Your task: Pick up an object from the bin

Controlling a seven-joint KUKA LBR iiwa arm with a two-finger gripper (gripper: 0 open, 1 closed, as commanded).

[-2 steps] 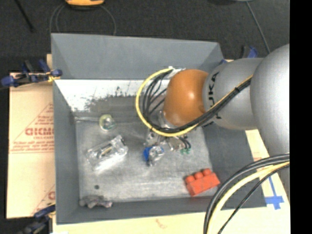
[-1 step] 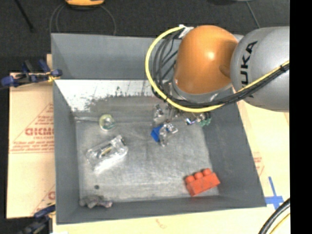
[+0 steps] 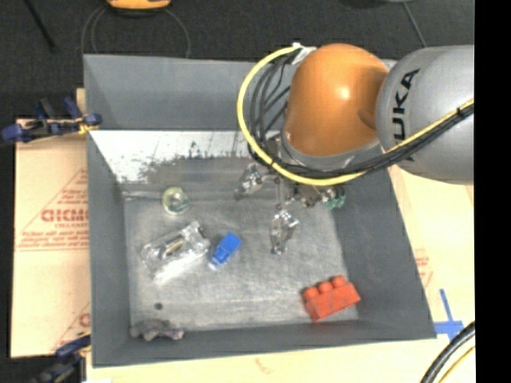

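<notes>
My gripper [image 3: 267,206] hangs under the orange dome over the middle back of the bin floor. Its two metal fingers stand apart, open, with nothing between them. One fingertip [image 3: 279,231] is near the floor, the other [image 3: 251,180] is closer to the back wall. A small blue block [image 3: 225,248] lies just left of and below the nearer fingertip, apart from it. A small green thing [image 3: 336,201] peeks out at the gripper's right side, mostly hidden by the arm.
A clear plastic piece [image 3: 172,252] lies left of the blue block. A clear ball with a green core [image 3: 175,200] sits at the back left. A red toy brick [image 3: 330,298] lies front right and a grey lump [image 3: 157,332] in the front left corner.
</notes>
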